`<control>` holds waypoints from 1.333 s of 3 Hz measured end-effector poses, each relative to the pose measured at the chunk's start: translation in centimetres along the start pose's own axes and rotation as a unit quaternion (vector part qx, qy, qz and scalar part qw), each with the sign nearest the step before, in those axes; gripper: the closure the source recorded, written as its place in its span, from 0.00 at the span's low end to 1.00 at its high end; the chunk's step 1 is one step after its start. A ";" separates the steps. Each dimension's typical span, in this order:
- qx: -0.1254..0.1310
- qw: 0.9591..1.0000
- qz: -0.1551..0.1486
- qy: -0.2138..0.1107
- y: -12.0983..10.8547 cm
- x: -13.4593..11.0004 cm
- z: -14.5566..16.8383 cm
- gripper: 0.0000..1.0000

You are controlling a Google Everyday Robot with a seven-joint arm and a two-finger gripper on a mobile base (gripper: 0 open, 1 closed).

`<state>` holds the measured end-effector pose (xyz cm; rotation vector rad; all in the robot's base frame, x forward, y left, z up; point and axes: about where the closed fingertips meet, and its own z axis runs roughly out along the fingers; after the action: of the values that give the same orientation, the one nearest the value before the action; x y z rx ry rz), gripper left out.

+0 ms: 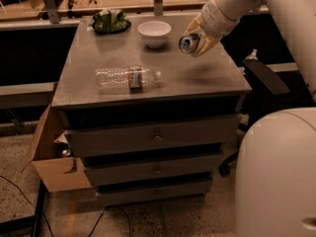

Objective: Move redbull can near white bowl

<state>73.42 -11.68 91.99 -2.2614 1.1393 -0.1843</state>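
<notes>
One gripper [196,41], upper right of frame, clamps redbull can [187,44] sideways, aloft right of white bowl [154,32], likely for placement

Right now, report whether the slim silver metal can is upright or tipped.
Tipped: the slim silver can, held by the gripper above the grey table beside the small white bowl, points its shiny top sideways.

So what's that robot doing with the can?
The robot's tool grips the redbull can, tilted on its side and lifted above the table, just right of the white bowl. A water bottle lies flat nearer the front, and a green chip bag sits at the back left.
</notes>
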 end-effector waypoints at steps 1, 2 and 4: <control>0.032 0.999 0.009 -0.010 -0.1 0.3 0.5 1.00; 0.059 0.998 0.016 -0.021 -0.4 0.3 0.5 1.00; 0.084 0.994 0.030 -0.058 -0.8 -0.1 1.3 1.00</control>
<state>74.37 -10.64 91.37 -2.0595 1.0872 -0.1176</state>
